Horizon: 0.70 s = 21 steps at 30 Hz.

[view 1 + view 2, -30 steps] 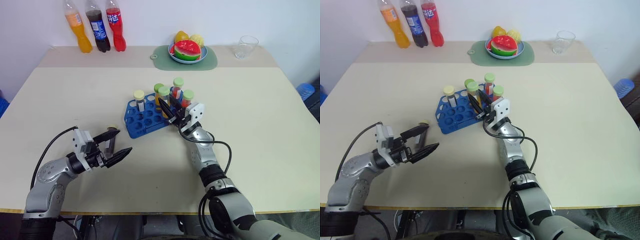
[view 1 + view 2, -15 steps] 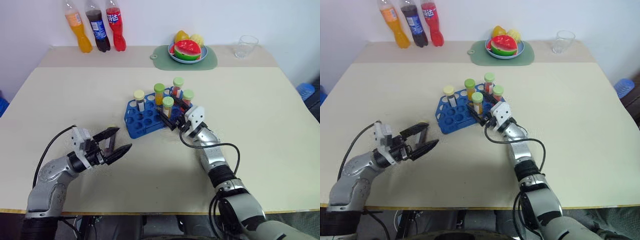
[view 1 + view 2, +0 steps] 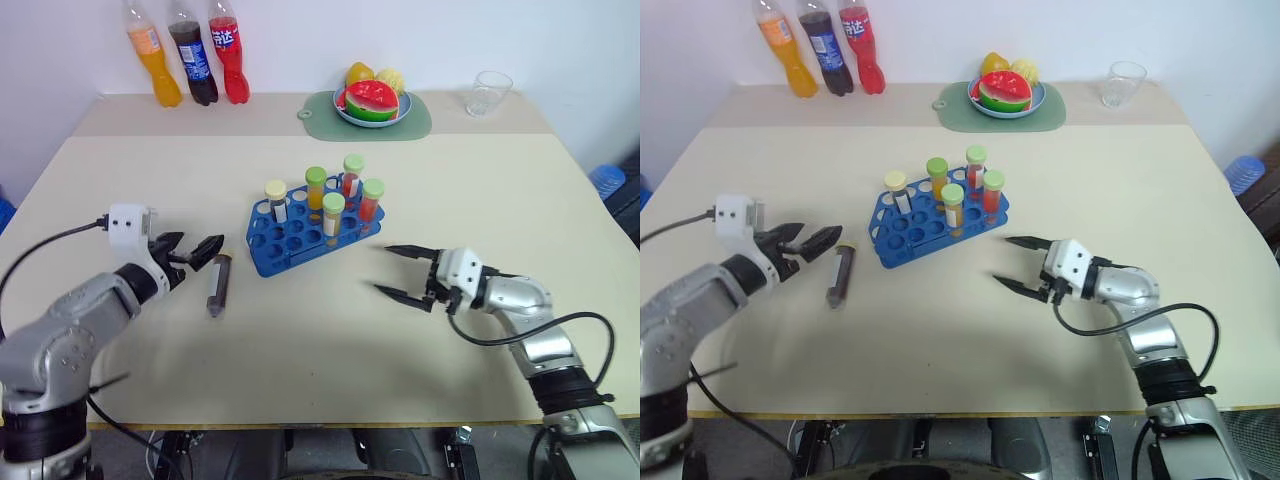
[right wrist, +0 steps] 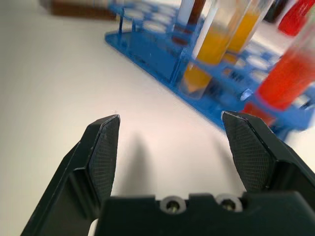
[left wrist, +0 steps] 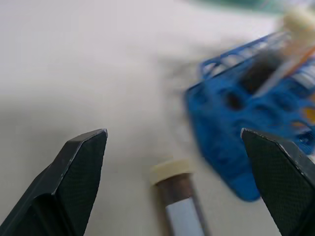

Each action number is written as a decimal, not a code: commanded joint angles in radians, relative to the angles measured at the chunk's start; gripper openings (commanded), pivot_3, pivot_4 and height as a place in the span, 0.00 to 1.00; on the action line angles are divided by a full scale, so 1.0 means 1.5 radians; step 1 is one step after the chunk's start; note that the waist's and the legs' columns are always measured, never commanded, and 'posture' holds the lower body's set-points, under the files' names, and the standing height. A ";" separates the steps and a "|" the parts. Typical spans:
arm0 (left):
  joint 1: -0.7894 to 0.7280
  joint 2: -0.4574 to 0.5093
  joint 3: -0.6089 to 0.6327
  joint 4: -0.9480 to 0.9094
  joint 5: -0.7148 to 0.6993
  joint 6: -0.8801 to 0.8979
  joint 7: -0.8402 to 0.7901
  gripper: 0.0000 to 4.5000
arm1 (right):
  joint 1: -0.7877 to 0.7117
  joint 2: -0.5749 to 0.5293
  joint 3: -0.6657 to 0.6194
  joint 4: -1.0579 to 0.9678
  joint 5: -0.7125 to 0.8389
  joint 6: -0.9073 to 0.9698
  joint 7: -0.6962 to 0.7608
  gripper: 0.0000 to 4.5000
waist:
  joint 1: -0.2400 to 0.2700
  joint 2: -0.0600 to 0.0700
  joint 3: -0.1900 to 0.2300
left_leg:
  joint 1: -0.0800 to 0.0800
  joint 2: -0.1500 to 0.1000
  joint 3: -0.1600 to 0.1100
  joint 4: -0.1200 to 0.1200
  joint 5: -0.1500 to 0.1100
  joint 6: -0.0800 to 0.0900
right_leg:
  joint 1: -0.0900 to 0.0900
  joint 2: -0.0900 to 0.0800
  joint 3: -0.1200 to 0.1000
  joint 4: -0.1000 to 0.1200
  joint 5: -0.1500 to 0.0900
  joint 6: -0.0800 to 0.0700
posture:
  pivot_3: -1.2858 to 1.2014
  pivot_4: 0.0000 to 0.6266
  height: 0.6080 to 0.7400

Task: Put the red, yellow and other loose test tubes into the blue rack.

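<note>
On the table before me the blue rack (image 3: 300, 236) holds five capped tubes (image 3: 332, 212) upright, yellow, orange, red and dark, while one dark cream-capped tube (image 3: 216, 284) lies flat just left of it.

From the head, a stereo pair looks forward and down across the whole tabletop (image 3: 480, 180), both eyes sharing the blue rack (image 3: 300, 232) at centre. The left wrist camera sits low and close, facing a lying tube (image 5: 178, 204) and the rack's end; the right wrist camera, equally low, faces the rack's standing tubes (image 4: 211, 46).
</note>
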<state>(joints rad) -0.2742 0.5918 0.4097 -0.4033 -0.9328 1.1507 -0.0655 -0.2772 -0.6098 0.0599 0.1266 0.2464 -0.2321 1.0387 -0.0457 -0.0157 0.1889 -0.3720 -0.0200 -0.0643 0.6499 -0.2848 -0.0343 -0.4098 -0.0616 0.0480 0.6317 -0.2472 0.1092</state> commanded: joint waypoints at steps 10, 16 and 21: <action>-0.206 0.039 0.041 0.216 -0.411 0.295 0.399 1.00 | 0.010 0.025 -0.015 -0.022 0.011 -0.003 -0.018 0.81 | 0.005 -0.001 0.000 | -0.002 0.000 -0.002 -0.001 0.001 -0.003 | -0.002 -0.001 0.000 0.000 0.000 0.000 | 0.52 0.24 1.00; -0.170 0.151 -0.131 0.263 -0.688 0.114 0.617 1.00 | 0.020 0.037 -0.011 -0.021 0.007 -0.010 -0.027 0.81 | 0.013 -0.001 0.000 | -0.001 -0.001 -0.002 -0.001 0.002 -0.004 | -0.002 -0.003 0.000 0.001 0.000 0.000 | 0.52 0.24 1.00; -0.184 0.133 -0.178 0.301 -0.693 0.072 0.678 1.00 | 0.034 0.035 -0.005 -0.042 0.011 -0.004 -0.019 0.81 | 0.024 -0.001 0.000 | -0.001 -0.002 -0.002 -0.001 0.002 -0.004 | -0.002 -0.002 0.000 0.000 0.000 0.000 | 0.52 0.24 1.00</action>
<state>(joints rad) -0.5261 0.7973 0.1543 0.0435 -1.9547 1.2822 0.9225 -0.2316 -0.5558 0.0550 0.1103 0.2515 -0.2278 1.0033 -0.0095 -0.0168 0.1893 -0.3744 -0.0234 -0.0673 0.6486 -0.2808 -0.0423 -0.4125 -0.0650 0.0473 0.6322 -0.2473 0.1093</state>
